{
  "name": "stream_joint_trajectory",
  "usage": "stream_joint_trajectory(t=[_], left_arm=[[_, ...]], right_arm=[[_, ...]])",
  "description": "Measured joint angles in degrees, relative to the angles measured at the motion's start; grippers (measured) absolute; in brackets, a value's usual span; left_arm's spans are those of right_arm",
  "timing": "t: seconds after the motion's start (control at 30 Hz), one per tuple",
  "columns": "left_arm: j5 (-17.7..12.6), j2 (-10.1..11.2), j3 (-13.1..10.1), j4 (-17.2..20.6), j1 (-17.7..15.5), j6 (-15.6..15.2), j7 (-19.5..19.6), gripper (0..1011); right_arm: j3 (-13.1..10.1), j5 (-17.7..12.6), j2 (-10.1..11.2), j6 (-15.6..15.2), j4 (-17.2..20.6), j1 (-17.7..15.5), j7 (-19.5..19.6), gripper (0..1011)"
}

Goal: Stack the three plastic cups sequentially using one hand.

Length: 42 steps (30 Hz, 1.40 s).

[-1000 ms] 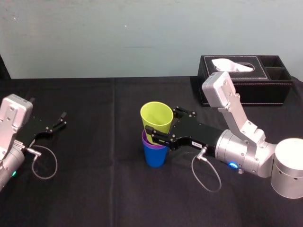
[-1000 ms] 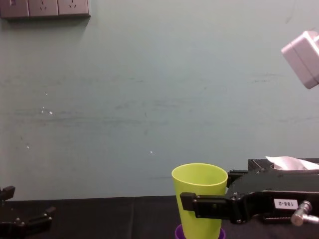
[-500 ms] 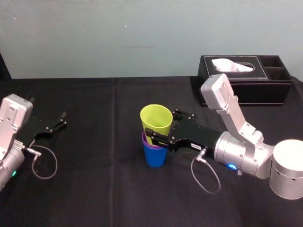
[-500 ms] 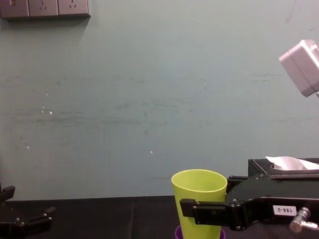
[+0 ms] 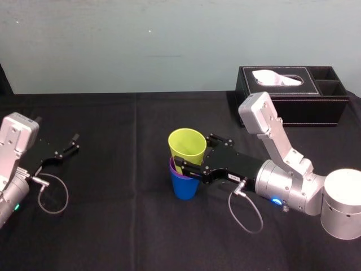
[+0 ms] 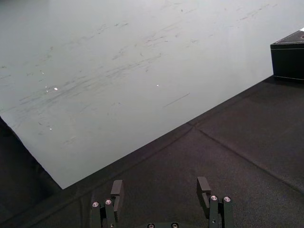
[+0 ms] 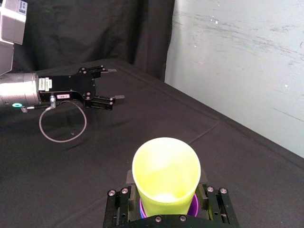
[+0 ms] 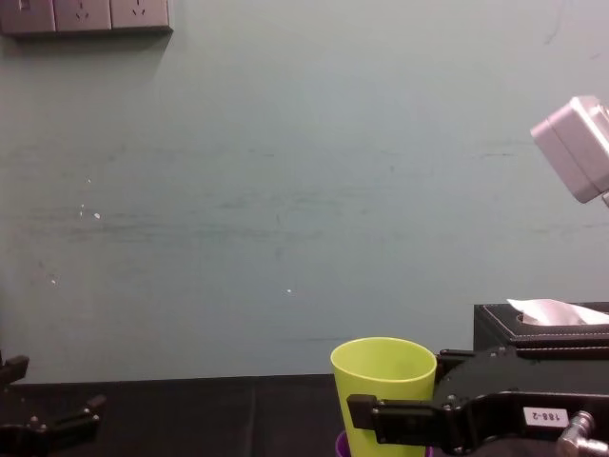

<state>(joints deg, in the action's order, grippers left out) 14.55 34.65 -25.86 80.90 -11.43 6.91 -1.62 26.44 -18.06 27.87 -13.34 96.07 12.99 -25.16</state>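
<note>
Black tissue box (image 5: pixel 293 93) well behind; right claw (image 5: pixel 193 151) pinches yellow-green cup (image 5: pixel 187 145) partway into purple cup (image 5: pixel 178 171), blue cup (image 5: pixel 184 188) outermost; left claw (image 5: pixel 71 143) spread.

Lab setup, black-draped table (image 5: pixel 113 226), bare scuffed wall (image 5: pixel 113 45)

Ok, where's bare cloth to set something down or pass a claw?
Free: the wide stretch between the left claw and the cup stack, and the back strip along the wall, left of the tissue box. Crowded: right of the stack, where the right claw grips the yellow-green cup.
</note>
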Motion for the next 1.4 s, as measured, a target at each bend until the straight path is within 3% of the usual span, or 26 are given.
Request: stream_joint_trajectory(t=[0.43,0.83,1.4], left_arm=[[0.00,0.00,0.00,0.00,0.00,0.00,0.00,1010],[0.00,0.00,0.00,0.00,0.00,0.00,0.00,1010],[0.00,0.00,0.00,0.00,0.00,0.00,0.00,1010]], right_arm=[[-0.09,-0.13,0.03,0.16,-0.14,0.02,-0.20,734],[-0.09,-0.14,0.03,0.09,-0.03,-0.01,-0.12,1004],[-0.49,-0.09,0.00,0.45,0.09,-0.29,0.58,1004]])
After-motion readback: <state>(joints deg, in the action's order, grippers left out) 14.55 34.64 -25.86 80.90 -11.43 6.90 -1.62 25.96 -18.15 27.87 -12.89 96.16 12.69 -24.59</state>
